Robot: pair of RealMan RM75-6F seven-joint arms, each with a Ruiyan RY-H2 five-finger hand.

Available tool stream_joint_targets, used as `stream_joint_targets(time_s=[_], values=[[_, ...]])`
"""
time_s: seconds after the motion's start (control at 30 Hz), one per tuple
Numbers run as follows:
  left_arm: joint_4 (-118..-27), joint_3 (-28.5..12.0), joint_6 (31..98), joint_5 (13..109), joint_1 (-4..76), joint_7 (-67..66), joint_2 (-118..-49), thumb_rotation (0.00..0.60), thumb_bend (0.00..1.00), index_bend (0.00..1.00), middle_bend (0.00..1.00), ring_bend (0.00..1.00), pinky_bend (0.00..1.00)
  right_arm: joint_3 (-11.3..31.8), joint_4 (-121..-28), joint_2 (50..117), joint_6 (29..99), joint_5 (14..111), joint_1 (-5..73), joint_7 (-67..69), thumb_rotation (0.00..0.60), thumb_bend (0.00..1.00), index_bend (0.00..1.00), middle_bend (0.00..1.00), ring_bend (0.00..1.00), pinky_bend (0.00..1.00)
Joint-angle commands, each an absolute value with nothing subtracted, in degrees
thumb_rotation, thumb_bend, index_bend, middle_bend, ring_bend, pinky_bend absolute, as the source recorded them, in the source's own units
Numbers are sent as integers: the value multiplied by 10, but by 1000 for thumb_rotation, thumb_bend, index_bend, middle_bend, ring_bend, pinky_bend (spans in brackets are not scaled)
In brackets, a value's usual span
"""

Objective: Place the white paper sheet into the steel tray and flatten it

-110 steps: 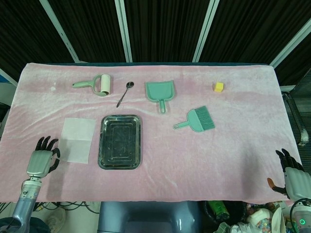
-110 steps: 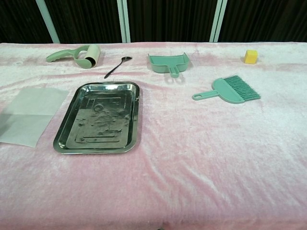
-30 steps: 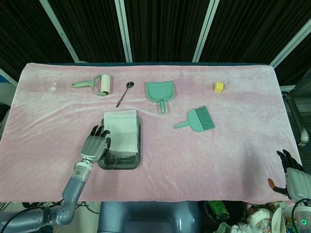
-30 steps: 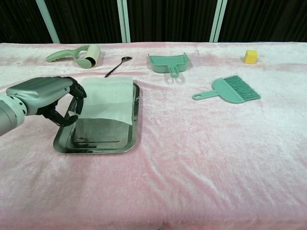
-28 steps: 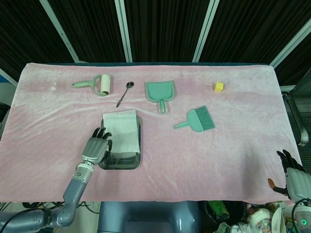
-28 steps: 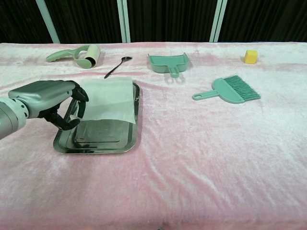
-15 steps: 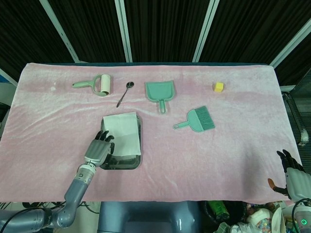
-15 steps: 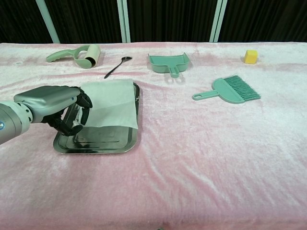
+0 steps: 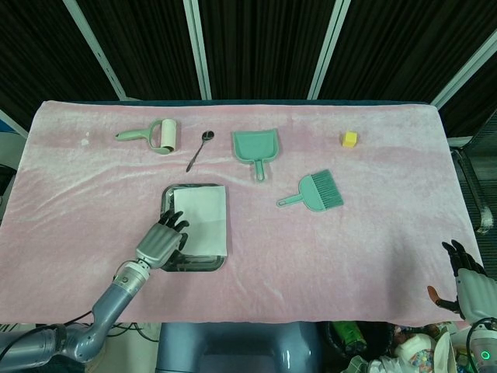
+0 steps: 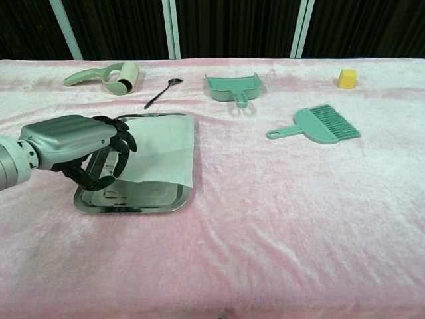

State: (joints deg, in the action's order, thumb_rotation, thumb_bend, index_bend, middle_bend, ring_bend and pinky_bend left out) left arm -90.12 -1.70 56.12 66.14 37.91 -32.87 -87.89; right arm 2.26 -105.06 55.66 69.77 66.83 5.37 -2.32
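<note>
- Steel tray (image 9: 166, 196) sat in the lower left part of the frame, on the pink cloth (image 9: 326, 249).
- White paper sheet (image 9: 202, 220) lay in the tray, over its right side; bare steel showed along the left edge and at the bottom.
- Right edge of the sheet reached out to the tray's right rim, maybe a little over it.
- In the chest view, sheet (image 10: 159, 147) looked lifted at its left edge, near the fingers, and not yet flat.
- Left hand (image 9: 161, 242) reached in over the tray's lower left part, fingers (image 10: 118, 138) curled down at the sheet's left edge.
- Could not tell for sure whether the fingers pinched the paper or only touched it.
- Right hand (image 9: 464, 286) seen only in the head view, at the lower right corner of the frame, well apart from the tray, fingers spread and holding nothing.
- Chest view showed the shiny tray floor (image 10: 126, 194) under the left hand and the gap below the curled fingers; head view hid that under the hand.
- Long side of the sheet ran from the top of the frame toward the bottom, the same way as the tray's long side.
- Further up the frame: lint roller (image 9: 151, 136), spoon (image 9: 198, 150), green dustpan (image 9: 256, 147), green brush (image 9: 314, 192) and a small yellow block (image 9: 350, 139).
</note>
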Motion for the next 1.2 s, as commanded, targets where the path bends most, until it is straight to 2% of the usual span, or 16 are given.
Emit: stream_joint_targets(time_s=[0.03, 0.5, 0.77, 1.2], values=[[-890, -8, 560, 678, 376, -306, -868, 600, 421, 591, 193, 0, 0, 23, -1051, 557, 698, 668, 54, -23, 600, 252, 0, 8, 93, 155], [-859, -19, 553, 661, 377, -291, -878, 600, 421, 581, 188, 0, 0, 23, -1052, 557, 696, 664, 55, -26, 600, 251, 0, 8, 93, 155], [-915, -20, 542, 580, 373, -321, -875, 600, 410, 577, 186, 0, 0, 22, -1052, 556, 695, 665, 55, -26, 600, 252, 0, 8, 93, 155], [-962, -36, 571, 487, 382, -359, -882, 600, 385, 571, 186, 0, 0, 21, -1053, 555, 694, 665, 55, -24, 600, 252, 0, 8, 93, 155]])
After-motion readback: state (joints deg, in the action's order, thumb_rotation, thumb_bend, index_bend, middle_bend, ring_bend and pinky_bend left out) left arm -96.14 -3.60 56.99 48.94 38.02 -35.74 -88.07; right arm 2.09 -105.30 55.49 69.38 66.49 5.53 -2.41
